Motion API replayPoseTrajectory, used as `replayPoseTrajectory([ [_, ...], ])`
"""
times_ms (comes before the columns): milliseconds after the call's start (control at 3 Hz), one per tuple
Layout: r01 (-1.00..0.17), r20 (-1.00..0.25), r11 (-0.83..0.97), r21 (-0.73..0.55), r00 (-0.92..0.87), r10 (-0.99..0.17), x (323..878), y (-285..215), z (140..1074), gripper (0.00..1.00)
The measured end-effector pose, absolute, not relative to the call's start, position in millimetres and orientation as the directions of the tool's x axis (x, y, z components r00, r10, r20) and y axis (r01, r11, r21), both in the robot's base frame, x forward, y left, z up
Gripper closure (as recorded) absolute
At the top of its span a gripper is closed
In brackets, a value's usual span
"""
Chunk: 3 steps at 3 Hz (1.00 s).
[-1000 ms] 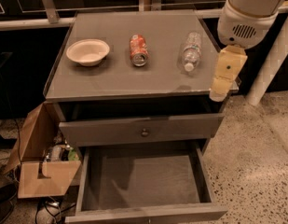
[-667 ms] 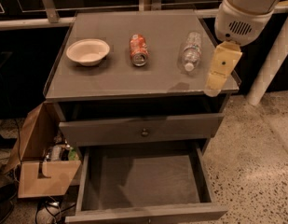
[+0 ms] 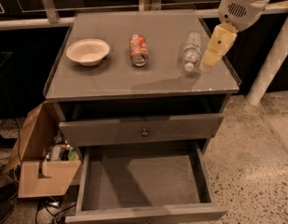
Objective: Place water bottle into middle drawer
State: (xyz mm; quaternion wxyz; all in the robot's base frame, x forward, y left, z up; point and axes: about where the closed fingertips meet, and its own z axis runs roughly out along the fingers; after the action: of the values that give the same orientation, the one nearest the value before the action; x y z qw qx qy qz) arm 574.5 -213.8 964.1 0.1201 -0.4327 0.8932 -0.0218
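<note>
The water bottle [image 3: 191,51] lies on its side on the cabinet top [image 3: 148,78], at the right, with its white cap pointing toward the front. My gripper [image 3: 208,65] hangs from the arm at the top right. It is just right of the bottle, over the top's right edge, and holds nothing. The middle drawer [image 3: 141,176] is pulled out wide below, and its flat grey floor is bare. Above it sits a grey drawer front with a small round knob [image 3: 144,132].
An orange-red soda can [image 3: 139,49] lies at the middle of the cabinet top and a white bowl [image 3: 87,51] stands at its left. An open cardboard box [image 3: 41,160] with clutter sits on the floor to the left. A white pole [image 3: 269,64] stands at the right.
My gripper has moved back and slightly left, from past the cabinet's right edge to just beside the water bottle. The bottle, can, bowl and drawers have not moved.
</note>
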Motion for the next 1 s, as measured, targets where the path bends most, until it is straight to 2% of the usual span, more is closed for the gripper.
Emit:
replayPoseTrajectory([
  [333, -0.699, -0.232, 0.703, -0.130, -0.668, -0.707, 609, -235, 956, 0.00],
  [1000, -0.659, -0.230, 0.744, -0.107, -0.712, -0.664, 627, -236, 948, 0.00],
])
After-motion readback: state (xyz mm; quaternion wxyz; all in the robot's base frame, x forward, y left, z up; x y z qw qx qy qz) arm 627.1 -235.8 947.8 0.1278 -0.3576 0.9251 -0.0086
